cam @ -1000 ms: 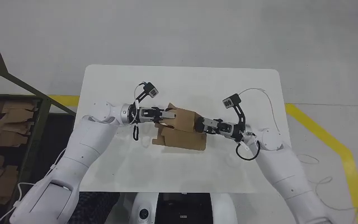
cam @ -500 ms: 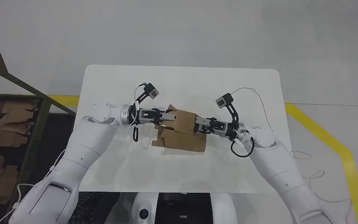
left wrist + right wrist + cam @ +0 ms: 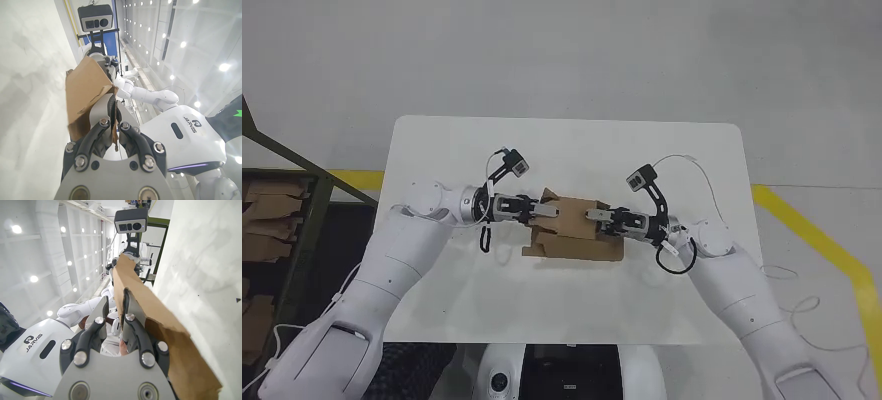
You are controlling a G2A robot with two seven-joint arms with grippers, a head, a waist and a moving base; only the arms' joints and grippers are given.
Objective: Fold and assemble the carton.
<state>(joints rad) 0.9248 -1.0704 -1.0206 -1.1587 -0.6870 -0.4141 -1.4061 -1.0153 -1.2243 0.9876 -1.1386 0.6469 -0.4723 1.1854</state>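
left gripper (image 3: 113, 100): clamped on a flap edge of the brown cardboard carton (image 3: 577, 238) | right gripper (image 3: 116, 296): fingers apart, carton wall between them, touching one finger | carton: mid white table (image 3: 442, 150), between both grippers

Ok, what I'm seeing: an industrial hall, prob. a robot test floor, not a home or office. Top cam: plain grey poured floor (image 3: 542, 50) all round, w/ yellow marking tape (image 3: 787, 215) laid on it, factory-style. One white work table (image 3: 442, 140) stands in the middle. Left of it there's a green metal frame (image 3: 287, 152) w/ flat brown cardboard blanks (image 3: 267, 215) stacked inside. Wrist cams look upward: v. high white ceiling (image 3: 24, 247), beams in a grid, rows of round lamps (image 3: 183, 44), and a blue wall panel (image 3: 113, 43) far off. Big open shed-type bldg.
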